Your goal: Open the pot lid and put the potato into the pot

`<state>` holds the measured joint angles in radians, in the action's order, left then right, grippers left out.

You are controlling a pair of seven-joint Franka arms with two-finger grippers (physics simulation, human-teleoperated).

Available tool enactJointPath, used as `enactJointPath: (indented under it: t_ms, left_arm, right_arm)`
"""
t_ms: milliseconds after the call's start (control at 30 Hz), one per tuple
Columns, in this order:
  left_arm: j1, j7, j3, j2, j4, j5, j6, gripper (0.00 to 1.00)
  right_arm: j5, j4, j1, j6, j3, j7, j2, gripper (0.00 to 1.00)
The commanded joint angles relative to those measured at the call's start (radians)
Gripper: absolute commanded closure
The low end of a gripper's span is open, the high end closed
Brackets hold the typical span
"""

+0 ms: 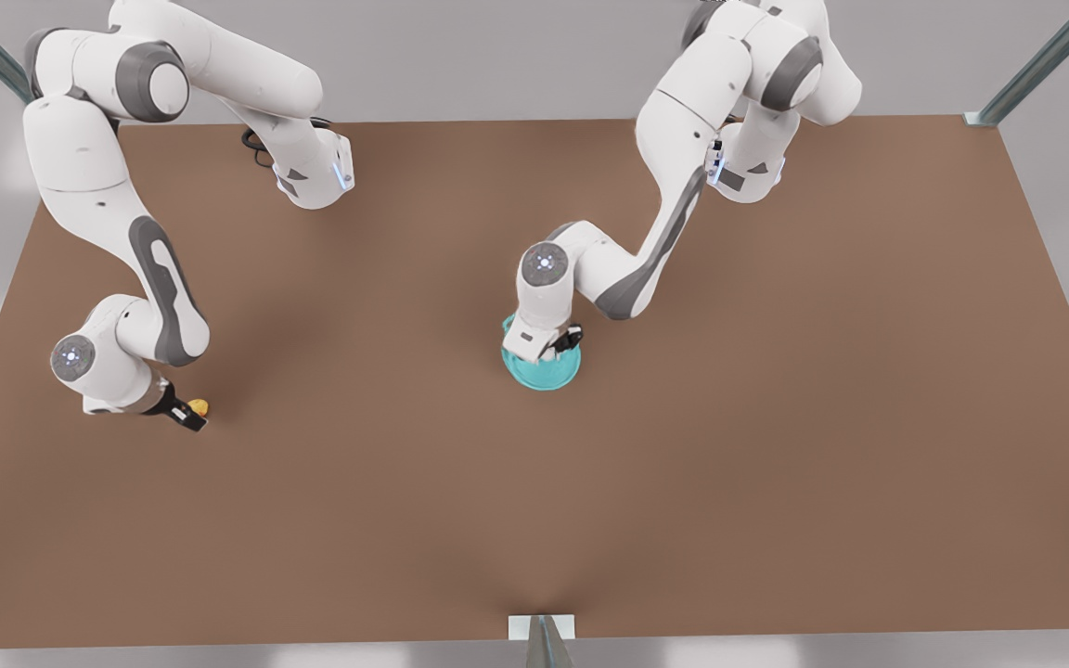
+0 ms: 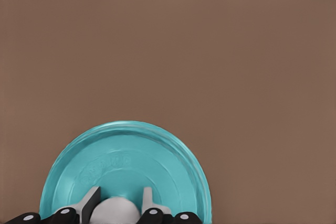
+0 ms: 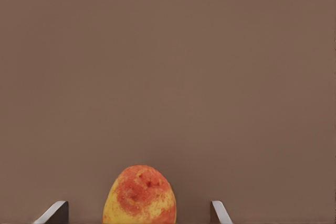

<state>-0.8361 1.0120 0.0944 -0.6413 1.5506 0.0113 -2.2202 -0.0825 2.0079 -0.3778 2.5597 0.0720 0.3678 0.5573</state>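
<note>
The teal pot (image 1: 542, 376) stands near the table's middle, with a loop handle (image 1: 507, 325) showing beside the wrist. Over it hangs my left gripper (image 1: 560, 345). In the left wrist view the pot lid (image 2: 126, 156) is a flat teal disc, and my left gripper (image 2: 121, 192) has its fingers (image 2: 92, 202) pressed on either side of the white knob (image 2: 115, 211). The potato (image 3: 139, 195), yellow-orange with red patches, lies on the table at the front view's left (image 1: 199, 406). My right gripper (image 3: 137, 204) is low around it and open, its fingertips well apart from the potato.
The brown table (image 1: 776, 417) spreads wide around both spots. Metal frame posts (image 1: 1036, 65) stand at the far corners and one (image 1: 544, 640) at the near edge. Both arm bases sit along the far side.
</note>
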Motion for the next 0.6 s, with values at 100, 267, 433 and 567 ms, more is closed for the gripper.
enactJointPath:
  t_ms: [100, 267, 433, 567]
  left_arm:
    - [0.305, -0.478, 0.005, -0.02, -0.02, -0.007, 0.076, 0.59]
    - [0.394, -0.601, 0.005, -0.138, -0.035, -0.005, -0.084, 0.58]
    - [0.393, -0.602, 0.004, -0.15, -0.047, -0.004, -0.102, 0.0]
    - [0.452, -0.884, 0.039, 0.075, -0.072, -0.034, 0.281, 0.0]
  right_arm:
    - [0.0, 0.026, -0.013, 0.023, 0.0, 0.002, -0.007, 0.0]
    - [0.003, 0.043, -0.004, 0.013, 0.009, 0.053, -0.045, 0.0]
    - [0.001, 0.043, -0.001, 0.025, 0.011, 0.056, -0.031, 0.05]
    - [0.001, 0.043, -0.001, 0.039, 0.011, 0.056, -0.023, 0.06]
